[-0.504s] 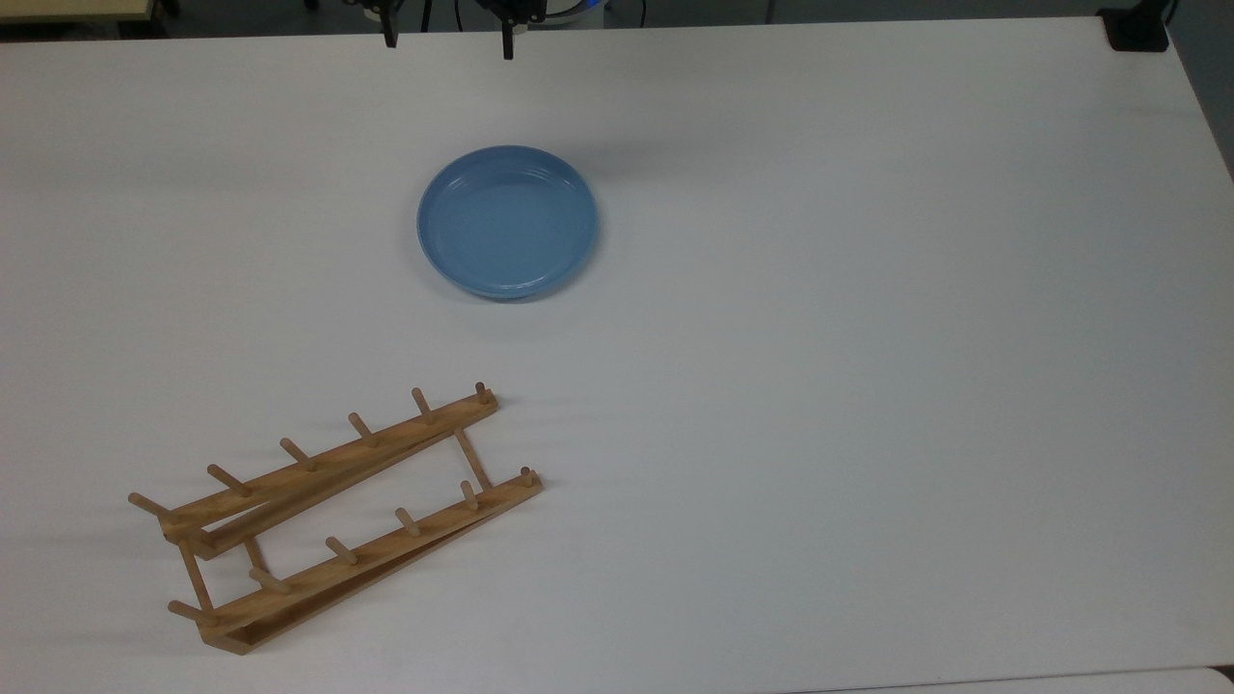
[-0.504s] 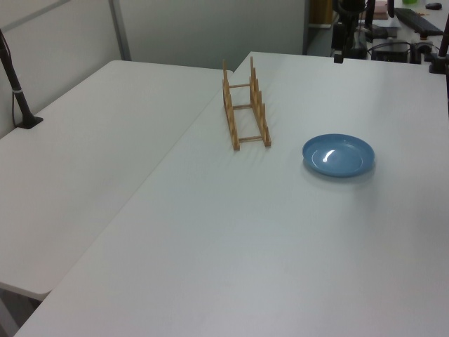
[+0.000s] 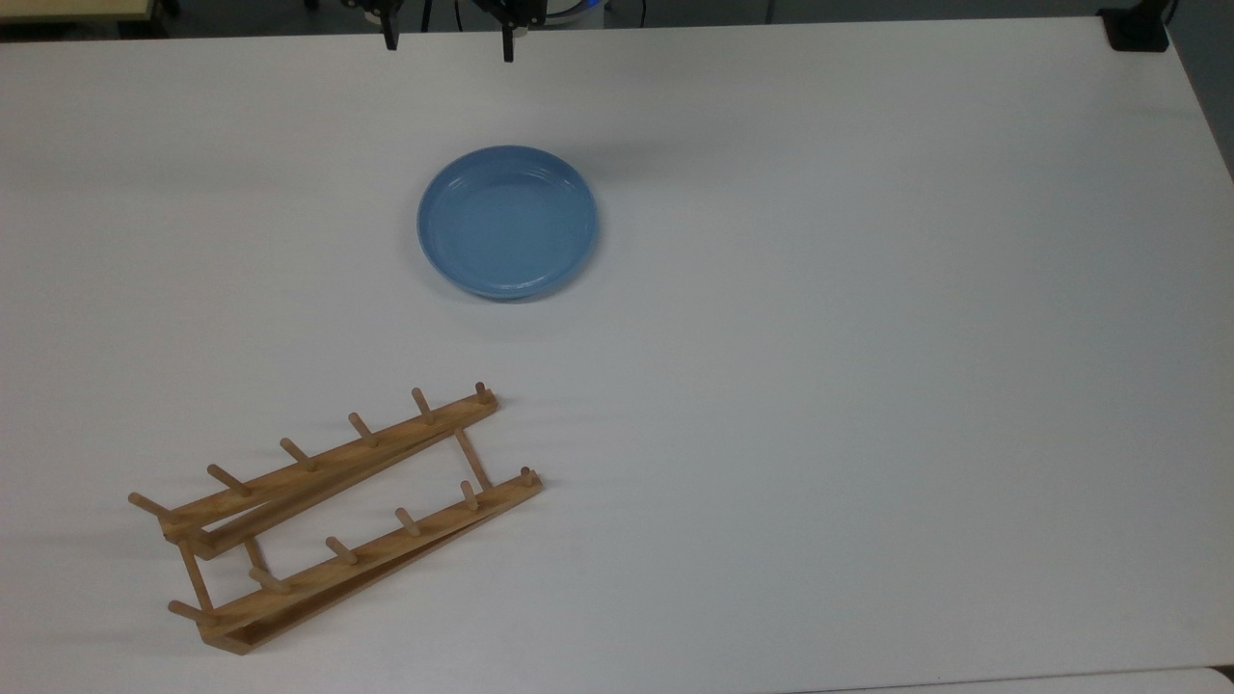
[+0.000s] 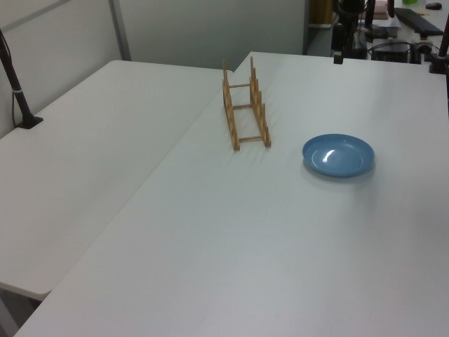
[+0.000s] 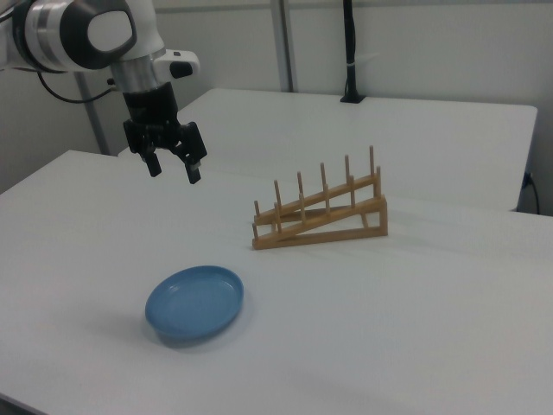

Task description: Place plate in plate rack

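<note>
A white surface point(image 3: 868, 337) is stretching across the top view, matte and plain. In the left view it point(image 4: 245, 267) is meeting a second white table point(image 4: 91, 161) along a straight seam running from the far end toward the camera. A black pole on a flat black base point(image 4: 21, 105) is standing at the left view's left edge of that second table, with a thin cable hanging beside it. In the right view a similar black pole point(image 5: 350, 52) is rising from the far table before a pale partition wall point(image 5: 432, 43). A black block point(image 3: 1136, 29) is sitting at the top view's upper right corner.
</note>
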### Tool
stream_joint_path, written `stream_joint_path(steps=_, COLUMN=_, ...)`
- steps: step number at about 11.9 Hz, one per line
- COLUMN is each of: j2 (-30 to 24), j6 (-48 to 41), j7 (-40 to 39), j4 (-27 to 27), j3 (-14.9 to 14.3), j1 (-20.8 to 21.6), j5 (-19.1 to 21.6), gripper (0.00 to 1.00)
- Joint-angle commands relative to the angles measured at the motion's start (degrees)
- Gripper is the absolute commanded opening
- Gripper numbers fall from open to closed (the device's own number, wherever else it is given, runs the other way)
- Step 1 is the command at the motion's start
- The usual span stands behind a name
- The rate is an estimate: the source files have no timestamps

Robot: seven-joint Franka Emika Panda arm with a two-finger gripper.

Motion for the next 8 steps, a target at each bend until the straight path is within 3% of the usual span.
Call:
stream_joint_path(steps=1, j2=-0.26, j6=0.24, j7=-0.13, j4=-0.73, j3=-0.4, j1=0.31, j5=0.82, gripper=1.0)
stream_joint_path(steps=6, j2=6.84, j6=2.7, j7=-13.46, j4=-0.73, j3=-0.4, j1=0.05, j5=0.82, gripper=1.0)
stream_joint_path(steps=8, j2=10.62, j6=7.43, j7=-22.41, j4=-1.43, j3=-0.32, j1=-3.54, j5=0.74, gripper=1.0)
